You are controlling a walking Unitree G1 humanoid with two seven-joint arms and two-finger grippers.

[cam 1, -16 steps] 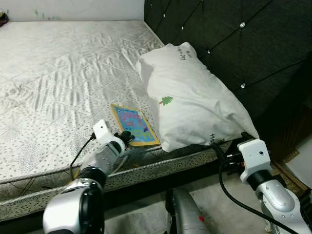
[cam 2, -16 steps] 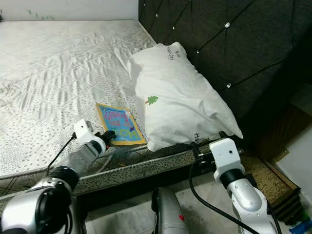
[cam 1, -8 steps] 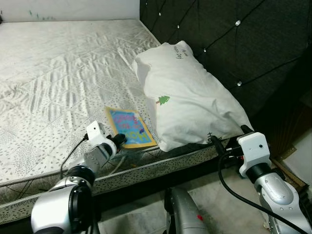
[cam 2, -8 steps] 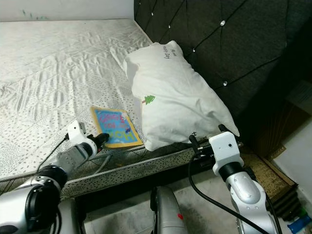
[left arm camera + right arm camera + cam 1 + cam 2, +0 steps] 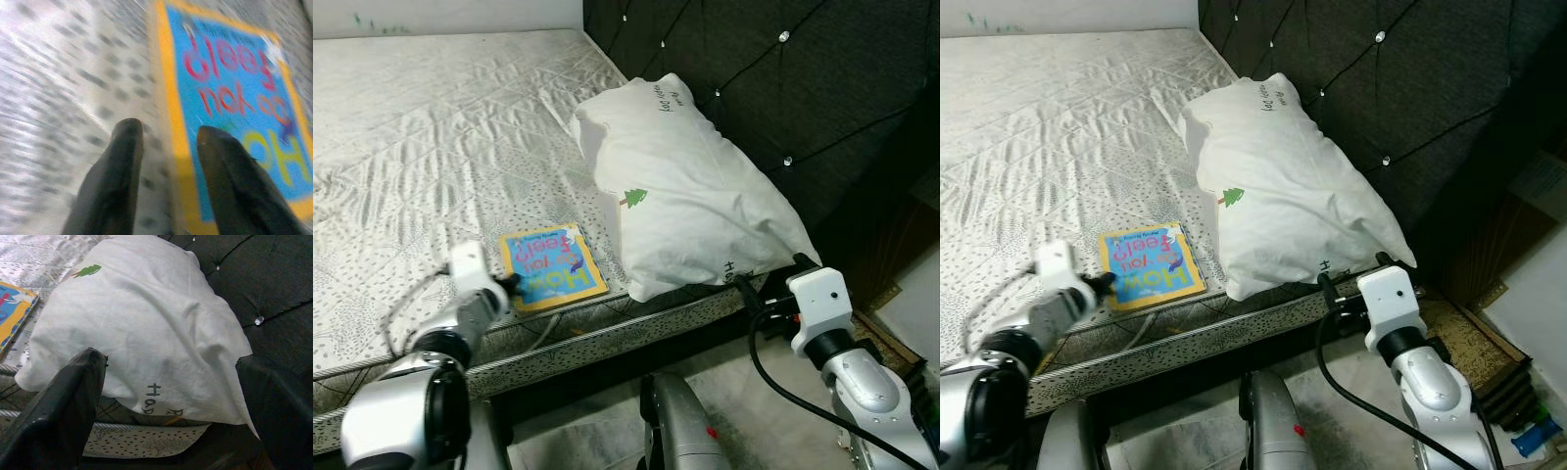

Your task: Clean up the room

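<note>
The picture book [image 5: 551, 266] lies flat on the mattress [image 5: 431, 147], close to the near edge of the bed, its blue cover with the yellow border facing up and its long side running roughly along that edge. Its far corner sits just beside the white pillow [image 5: 685, 196], which leans against the dark tufted headboard [image 5: 783, 88]. The left gripper [image 5: 166, 147] is the nearer tool by a good way: it comes at the book from the book's left side, low over the sheet, and from the wrist camera its two black fingers [image 5: 115, 166] are parted with nothing between them, one over the dotted sheet and the other over the yellow border, so the book's left edge lies in the gap. That edge, I'd judge, is what the next move turns on; a flat book gives little to pinch unless one finger gets under it. The right gripper [image 5: 171, 396] waits off the bed's corner, spread wide and empty, facing the lower end of the pillow, well apart from the book.
</note>
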